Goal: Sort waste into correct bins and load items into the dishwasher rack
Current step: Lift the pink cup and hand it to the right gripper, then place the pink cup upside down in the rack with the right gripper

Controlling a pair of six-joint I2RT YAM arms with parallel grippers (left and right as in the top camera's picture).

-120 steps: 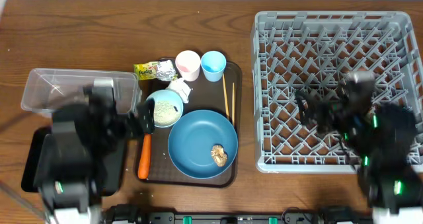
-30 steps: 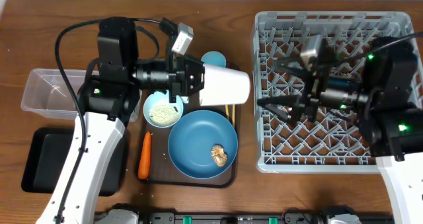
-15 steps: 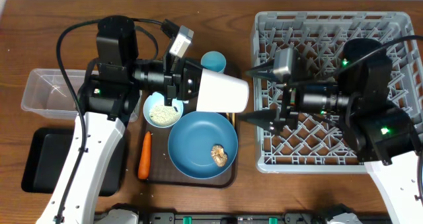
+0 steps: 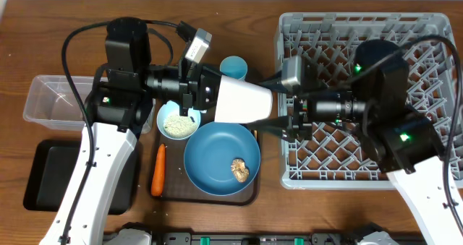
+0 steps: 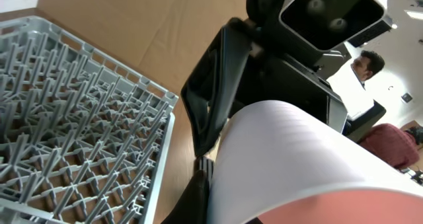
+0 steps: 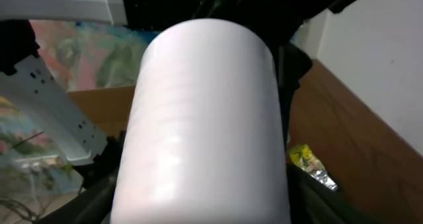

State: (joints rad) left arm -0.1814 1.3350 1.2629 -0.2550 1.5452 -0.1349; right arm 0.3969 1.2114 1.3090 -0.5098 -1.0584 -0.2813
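Setting: robotics lab or test room, bench staged as a dish-clearing station.
Cabled left arm [image 4: 94,158] and right arm [image 4: 427,187] stand at a wooden table [image 4: 246,28] holding a dishwasher rack [image 4: 434,28] and a meal tray [image 4: 173,191]. The left wrist view catches a blurred person [image 5: 369,63] behind, possibly at a desk.

Overhead: bright, even light; faint shadows on the table [image 4: 246,17]; sharp throughout.
Left wrist: dishwasher rack [image 5: 79,118] crisp; pink cup [image 5: 284,164] close to the lens, soft-edged.
Right wrist: cup washed out, blurred; background soft.
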